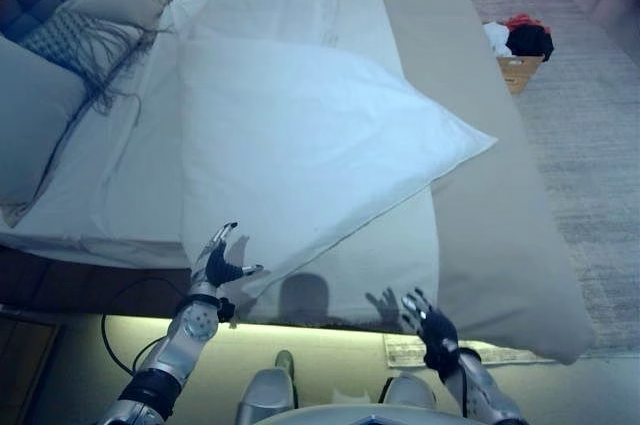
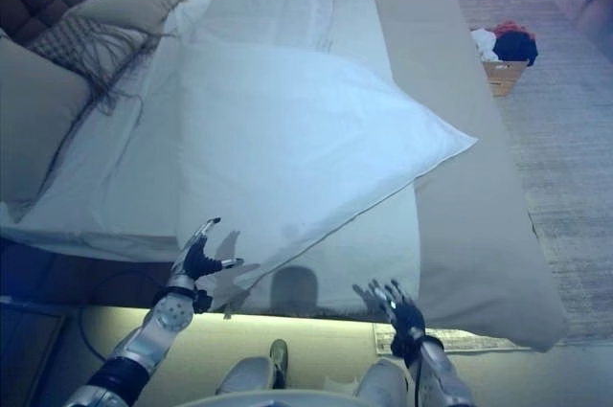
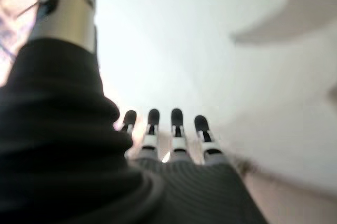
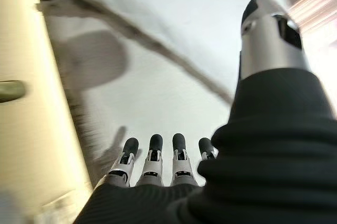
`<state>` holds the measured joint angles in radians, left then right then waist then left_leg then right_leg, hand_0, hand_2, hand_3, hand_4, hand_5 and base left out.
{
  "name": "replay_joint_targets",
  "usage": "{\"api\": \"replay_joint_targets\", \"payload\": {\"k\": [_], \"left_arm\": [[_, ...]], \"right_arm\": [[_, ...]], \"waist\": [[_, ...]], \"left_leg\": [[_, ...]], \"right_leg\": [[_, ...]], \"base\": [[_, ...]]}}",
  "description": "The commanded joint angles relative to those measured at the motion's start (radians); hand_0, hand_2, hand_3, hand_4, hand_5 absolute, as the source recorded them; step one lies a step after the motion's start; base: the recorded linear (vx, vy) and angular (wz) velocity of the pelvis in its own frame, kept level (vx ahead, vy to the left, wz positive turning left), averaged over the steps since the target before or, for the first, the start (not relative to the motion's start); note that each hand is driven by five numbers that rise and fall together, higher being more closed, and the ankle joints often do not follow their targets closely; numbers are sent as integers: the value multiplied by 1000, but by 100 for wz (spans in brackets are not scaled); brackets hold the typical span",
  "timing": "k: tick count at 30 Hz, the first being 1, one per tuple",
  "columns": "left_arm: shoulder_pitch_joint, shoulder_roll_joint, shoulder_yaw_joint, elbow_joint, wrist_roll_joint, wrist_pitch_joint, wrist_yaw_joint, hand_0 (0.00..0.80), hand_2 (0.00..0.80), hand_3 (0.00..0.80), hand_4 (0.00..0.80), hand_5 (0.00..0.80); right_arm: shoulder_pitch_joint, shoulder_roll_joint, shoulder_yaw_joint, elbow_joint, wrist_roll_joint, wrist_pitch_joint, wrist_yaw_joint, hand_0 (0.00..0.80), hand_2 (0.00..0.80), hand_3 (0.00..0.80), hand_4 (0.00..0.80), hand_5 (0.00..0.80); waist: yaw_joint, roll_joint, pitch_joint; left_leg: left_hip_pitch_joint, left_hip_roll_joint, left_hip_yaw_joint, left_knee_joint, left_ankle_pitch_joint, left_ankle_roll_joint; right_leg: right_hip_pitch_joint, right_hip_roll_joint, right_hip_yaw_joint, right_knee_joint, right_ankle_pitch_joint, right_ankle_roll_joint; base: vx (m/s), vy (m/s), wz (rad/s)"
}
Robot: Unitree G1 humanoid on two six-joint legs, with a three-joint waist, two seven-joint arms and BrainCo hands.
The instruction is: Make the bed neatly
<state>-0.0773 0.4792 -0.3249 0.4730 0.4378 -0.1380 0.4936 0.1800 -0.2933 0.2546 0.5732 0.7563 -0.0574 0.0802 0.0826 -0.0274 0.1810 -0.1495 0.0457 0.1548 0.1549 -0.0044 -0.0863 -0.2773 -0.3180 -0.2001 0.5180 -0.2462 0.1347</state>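
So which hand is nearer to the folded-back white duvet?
Left. The left hand is at the white duvet near its edge; the right hand hangs apart, by the bed's near edge.

Cool, dim daylight lies over the bed (image 1: 120,185), brightest on the folded white duvet (image 1: 300,135). A warm yellow strip light (image 1: 300,327) glows under the bed's near edge. Dark shadows fall on the sheet near that edge. Both wrist views are blurred, with white glare washing out the fabric.
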Motion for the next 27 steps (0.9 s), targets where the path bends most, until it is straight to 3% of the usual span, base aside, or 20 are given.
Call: {"api": "replay_joint_targets", "payload": {"k": [1, 7, 10, 13, 20, 23, 27], "left_arm": [[-210, 45, -30, 44, 119, 47, 217, 0, 0, 0, 0, 0], [-397, -7, -132, 180, 214, 164, 369, 0, 0, 0, 0, 0], [-429, -22, -144, 199, 238, 221, 388, 0, 0, 0, 0, 0], [-440, -19, -139, 209, 219, 274, 403, 0, 0, 0, 0, 0], [-480, -8, -124, 241, 193, 310, 446, 0, 0, 0, 0, 0], [-502, -23, -127, 266, 171, 334, 456, 0, 0, 0, 0, 0], [-559, -3, -134, 312, 86, 348, 505, 0, 0, 0, 0, 0]], "right_arm": [[-139, 3, 32, -25, 22, -75, -3, 0, 0, 0, 0, 0], [-241, -47, 93, -76, 48, -103, -105, 0, 0, 0, 0, 0], [-239, -75, 92, -112, 38, -97, -124, 0, 0, 0, 0, 0], [-229, -94, 86, -149, 36, -94, -131, 0, 0, 0, 0, 0], [-222, -127, 62, -222, 25, -95, -133, 0, 0, 0, 0, 0], [-249, -137, 51, -219, 26, -80, -138, 0, 0, 0, 0, 0], [-292, -143, 78, -266, 16, -67, -146, 0, 0, 0, 0, 0]], "waist": [[-17, -51, 116], [-59, -25, 188], [-78, -1, 207], [-88, 17, 222], [-110, 52, 263], [-123, 66, 276], [-133, 64, 306]], "left_leg": [[-167, -7, -62, 125, -37, 77], [-317, 10, -68, 163, -11, 48], [-397, 11, -67, 239, -25, 55], [-446, 12, -61, 322, -79, 60], [-586, -2, -36, 520, -158, 99], [-625, -7, -37, 557, -157, 102], [-641, -8, -47, 515, -128, 92]], "right_leg": [[-83, 42, 2, -286, 360, 51], [-249, 51, 1, -240, 350, 51], [-342, 38, 19, -143, 335, 39], [-398, 40, 47, -47, 284, 41], [-536, 33, 109, 186, 215, 4], [-583, 36, 138, 228, 213, 0], [-602, 58, 149, 188, 224, 9]], "base": [[-377, -131, -1], [-165, 16, -12], [11, 88, -2], [59, 76, -8], [29, 66, -3], [80, 117, -4], [36, 40, -11]]}}
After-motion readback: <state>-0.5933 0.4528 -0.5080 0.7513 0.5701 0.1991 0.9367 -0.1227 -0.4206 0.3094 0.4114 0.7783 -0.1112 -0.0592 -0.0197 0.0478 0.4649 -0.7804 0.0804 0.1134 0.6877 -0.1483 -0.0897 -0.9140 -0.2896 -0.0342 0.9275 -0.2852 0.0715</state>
